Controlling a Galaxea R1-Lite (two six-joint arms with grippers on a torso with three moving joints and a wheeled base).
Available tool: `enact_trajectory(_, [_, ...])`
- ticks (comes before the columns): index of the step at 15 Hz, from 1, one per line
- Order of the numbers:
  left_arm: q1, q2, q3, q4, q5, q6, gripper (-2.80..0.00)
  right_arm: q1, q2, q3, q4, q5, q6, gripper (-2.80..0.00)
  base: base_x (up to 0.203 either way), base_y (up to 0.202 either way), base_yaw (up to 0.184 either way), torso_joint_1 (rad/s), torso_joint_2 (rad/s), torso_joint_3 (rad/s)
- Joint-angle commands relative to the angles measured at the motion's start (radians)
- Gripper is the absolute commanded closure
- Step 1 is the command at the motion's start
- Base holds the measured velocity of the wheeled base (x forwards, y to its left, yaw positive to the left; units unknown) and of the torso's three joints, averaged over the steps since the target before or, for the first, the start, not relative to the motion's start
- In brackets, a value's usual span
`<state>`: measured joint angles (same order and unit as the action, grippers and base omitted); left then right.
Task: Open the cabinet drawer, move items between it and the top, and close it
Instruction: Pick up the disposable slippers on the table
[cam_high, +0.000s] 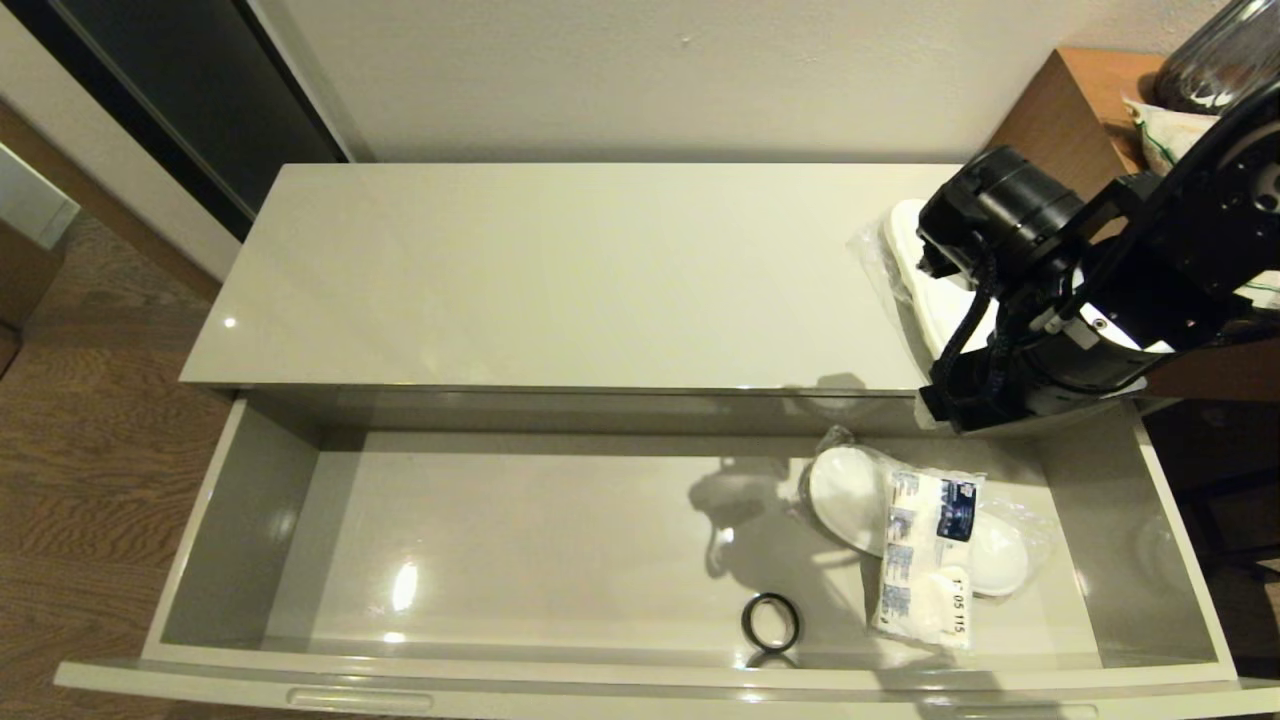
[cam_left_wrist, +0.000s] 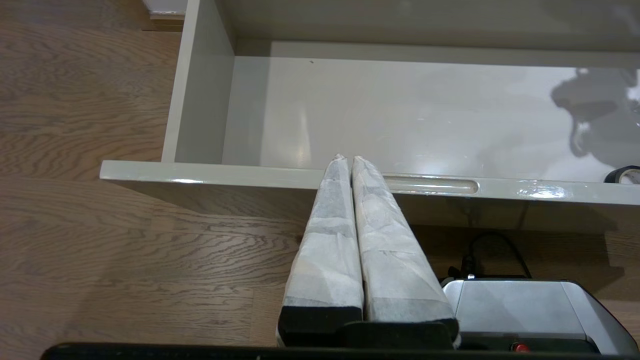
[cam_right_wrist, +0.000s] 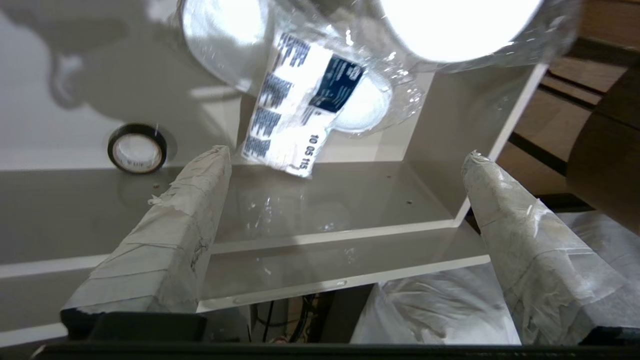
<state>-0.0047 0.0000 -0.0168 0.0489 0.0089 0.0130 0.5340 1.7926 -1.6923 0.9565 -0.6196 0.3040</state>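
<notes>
Right gripper (cam_right_wrist: 345, 165) spread, above the open drawer (cam_high: 240, 480) | packet (cam_high: 928, 560) at its 6 o'clock, long axis 12-to-6 | left gripper (cam_left_wrist: 348, 161) pressed together, farther.

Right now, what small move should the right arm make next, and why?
Probably lower the right gripper onto the packet: it hangs open above the open drawer, and the packet lies atop the wrapped slippers. The left gripper sits shut at the drawer front.
</notes>
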Motion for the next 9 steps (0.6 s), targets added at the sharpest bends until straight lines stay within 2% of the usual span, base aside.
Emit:
enact_trajectory(1, [0.0,0.0,0.0,0.0,0.0,0.001,0.0,0.004,-0.022,-0.031,0.012,-0.03,0.004,-2.8,0.0,0.0,0.0,0.0,0.0,0.0])
enact_trajectory(5, [0.0,0.002,0.0,0.0,0.0,-0.001,0.0,-0.002,-0.019,-0.053,0.01,-0.077,0.009,-2.8,0.0,0.0,0.0,0.0,0.0,0.0])
enact_trajectory(7, [-0.001,0.002,0.0,0.0,0.0,0.0,0.0,-0.047,0.019,-0.105,0.011,-0.099,0.018,-2.8,0.0,0.0,0.0,0.0,0.0,0.0])
enact_trajectory(9, [0.0,0.001,0.0,0.0,0.0,0.0,0.0,-0.106,0.084,-0.212,0.028,-0.107,0.04,-2.8,0.0,0.0,0.0,0.0,0.0,0.0])
